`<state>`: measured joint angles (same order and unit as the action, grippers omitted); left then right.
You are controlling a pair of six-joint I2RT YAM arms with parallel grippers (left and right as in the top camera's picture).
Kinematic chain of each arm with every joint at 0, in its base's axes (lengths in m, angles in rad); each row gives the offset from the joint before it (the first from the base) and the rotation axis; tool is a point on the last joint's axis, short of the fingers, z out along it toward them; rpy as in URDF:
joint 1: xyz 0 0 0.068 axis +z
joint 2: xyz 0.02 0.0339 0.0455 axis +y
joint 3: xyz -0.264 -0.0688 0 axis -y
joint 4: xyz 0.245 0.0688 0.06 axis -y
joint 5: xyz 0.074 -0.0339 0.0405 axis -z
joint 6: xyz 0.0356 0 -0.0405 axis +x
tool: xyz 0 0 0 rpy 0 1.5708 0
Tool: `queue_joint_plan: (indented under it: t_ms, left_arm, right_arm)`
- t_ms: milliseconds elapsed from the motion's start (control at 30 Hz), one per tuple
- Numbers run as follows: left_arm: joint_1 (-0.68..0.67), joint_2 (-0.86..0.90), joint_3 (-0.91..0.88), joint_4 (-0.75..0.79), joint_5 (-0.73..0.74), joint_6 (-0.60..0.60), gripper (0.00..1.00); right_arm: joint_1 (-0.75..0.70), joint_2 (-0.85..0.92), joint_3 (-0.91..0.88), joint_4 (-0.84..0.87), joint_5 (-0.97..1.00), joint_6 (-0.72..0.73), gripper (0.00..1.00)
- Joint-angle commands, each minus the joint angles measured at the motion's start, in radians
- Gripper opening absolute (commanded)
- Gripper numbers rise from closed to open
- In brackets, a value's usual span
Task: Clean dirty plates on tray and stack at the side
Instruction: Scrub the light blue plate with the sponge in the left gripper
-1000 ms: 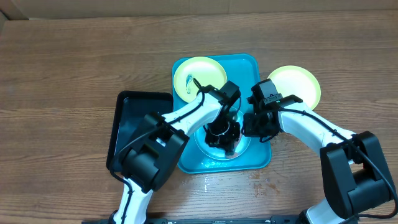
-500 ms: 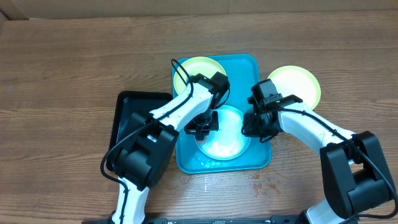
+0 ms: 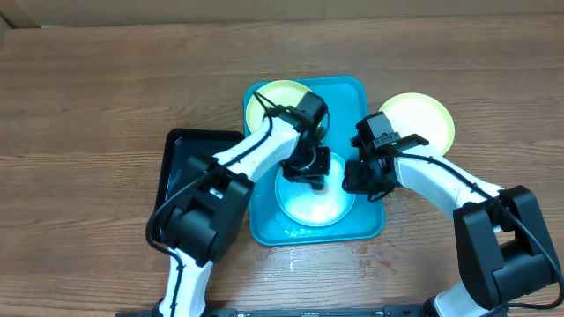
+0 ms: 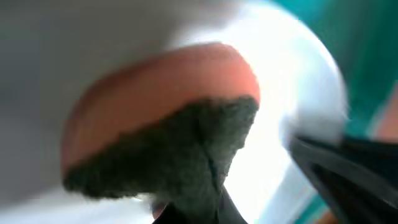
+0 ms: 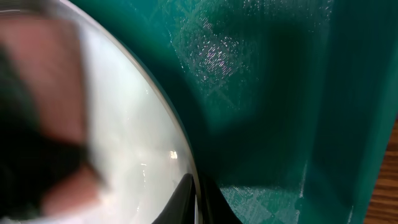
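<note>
Left pincer is down on the blue-rimmed plate in the middle of the tray, seen from overhead. The right pincer sits at that plate's right edge. One yellow-green plate lies in the tray's far left corner, partly under my arm, so I cannot tell if it is smeared. Another yellow-green plate lies on the table just right of the tray and looks clean. I judge that one done, one in hand and one waiting, with no stack begun. A black tray just left of the tray holds nothing I can see.

On the left wrist camera, the left pincer seems clamped on a sponge, pink soft side against the white plate.

On the right wrist camera, the fingertips are narrow and look nipped on the plate's rim, teal tray floor beyond.
</note>
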<state>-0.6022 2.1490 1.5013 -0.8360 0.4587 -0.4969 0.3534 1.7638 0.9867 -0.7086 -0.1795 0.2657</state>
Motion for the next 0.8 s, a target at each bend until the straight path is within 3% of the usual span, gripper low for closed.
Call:
queue_joint_plan:
  t_ms: [0,100,267,433,633,767]
  left_arm:
    - [-0.053,0.055,-0.034,-0.008,0.113,0.039,0.04]
    - [-0.058,0.055,-0.034,-0.044,0.042,0.035,0.04]
    - [-0.003,0.054,-0.021,-0.181,-0.161,-0.103,0.04]
    - [0.06,0.054,0.006,-0.275,-0.385,-0.113,0.04]
    - [0.072,0.054,0.007,-0.276,-0.629,-0.109,0.04]
    - [0.071,0.054,0.007,-0.232,-0.668,-0.072,0.04]
  right_arm:
    - [0.01,0.045,-0.026,-0.03,0.018,-0.001,0.04]
    - [0.01,0.045,-0.026,-0.034,0.018,-0.001,0.04]
    - [0.01,0.045,-0.026,-0.035,0.018,-0.001,0.04]
    - [0.01,0.045,-0.026,-0.037,0.017,-0.001,0.04]
    - [0.01,0.045,-0.026,-0.037,0.017,-0.001,0.04]
    - [0.01,0.045,-0.026,-0.037,0.017,-0.001,0.04]
